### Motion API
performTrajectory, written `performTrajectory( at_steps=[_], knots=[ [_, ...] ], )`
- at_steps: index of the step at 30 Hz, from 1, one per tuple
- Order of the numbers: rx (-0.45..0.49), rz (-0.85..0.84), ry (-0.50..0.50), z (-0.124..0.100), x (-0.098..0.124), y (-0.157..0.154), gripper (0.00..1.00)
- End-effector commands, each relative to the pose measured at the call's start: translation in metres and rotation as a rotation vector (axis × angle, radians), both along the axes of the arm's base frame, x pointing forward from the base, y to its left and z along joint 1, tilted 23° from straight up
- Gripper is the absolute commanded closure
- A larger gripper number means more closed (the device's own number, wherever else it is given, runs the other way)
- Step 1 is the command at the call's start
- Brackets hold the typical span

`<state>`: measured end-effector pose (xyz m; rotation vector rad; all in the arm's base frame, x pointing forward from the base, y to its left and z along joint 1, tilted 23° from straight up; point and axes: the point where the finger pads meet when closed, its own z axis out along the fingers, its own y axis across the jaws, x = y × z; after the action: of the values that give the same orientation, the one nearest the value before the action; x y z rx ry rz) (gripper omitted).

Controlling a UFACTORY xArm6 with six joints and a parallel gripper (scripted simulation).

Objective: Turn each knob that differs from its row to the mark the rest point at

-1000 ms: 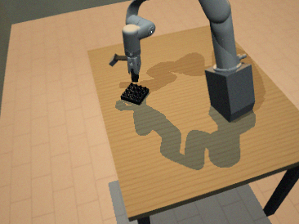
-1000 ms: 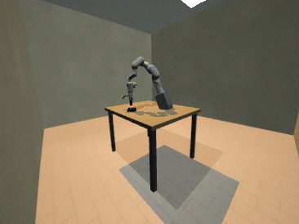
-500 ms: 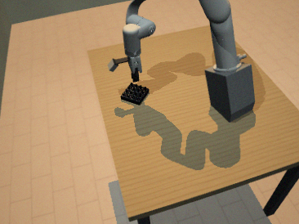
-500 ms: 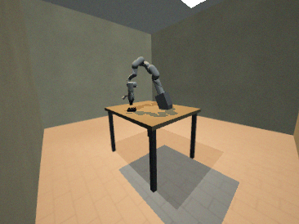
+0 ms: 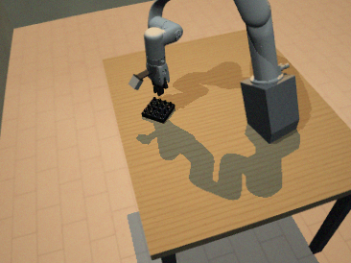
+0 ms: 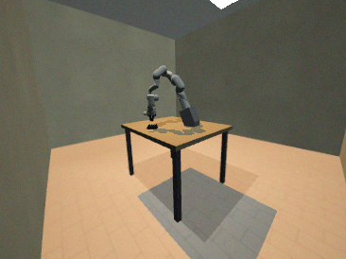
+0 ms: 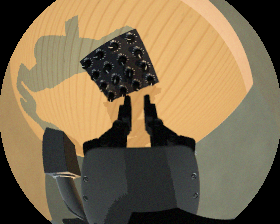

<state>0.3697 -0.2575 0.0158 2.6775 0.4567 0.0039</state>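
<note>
The black knob box (image 5: 155,118) (image 6: 151,127) (image 7: 101,64) stands on the table, its knobs facing up. In the wrist view it lies turned at a slant, ahead of the fingertips, with four rows of knobs, white lines and rings of marks. The names and the socket cannot be made out, and the exact mark of each knob is too small to tell. My gripper (image 5: 160,91) (image 6: 151,118) (image 7: 137,102) is open by a narrow gap with nothing between its fingers. It hangs above the table, higher than the knobs; in the wrist view its tips are just beyond one edge of the box.
The wooden table (image 5: 182,221) (image 6: 176,141) (image 7: 200,65) carries the arm's grey base (image 5: 269,107) (image 6: 190,116) (image 7: 57,150), well away from the box. A camera bracket (image 5: 135,82) sticks out beside the gripper. Arm shadows fall on the table around the box. A table edge lies beyond the box.
</note>
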Motion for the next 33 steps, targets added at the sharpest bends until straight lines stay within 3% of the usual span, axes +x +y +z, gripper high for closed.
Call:
performTrajectory(
  at_steps=[1,33],
  knots=[
    [0.01,0.137,0.073,0.002,0.001,0.0002,0.81],
    [-0.052,0.968,0.432,0.007,0.0003,0.0029,0.81]
  ],
)
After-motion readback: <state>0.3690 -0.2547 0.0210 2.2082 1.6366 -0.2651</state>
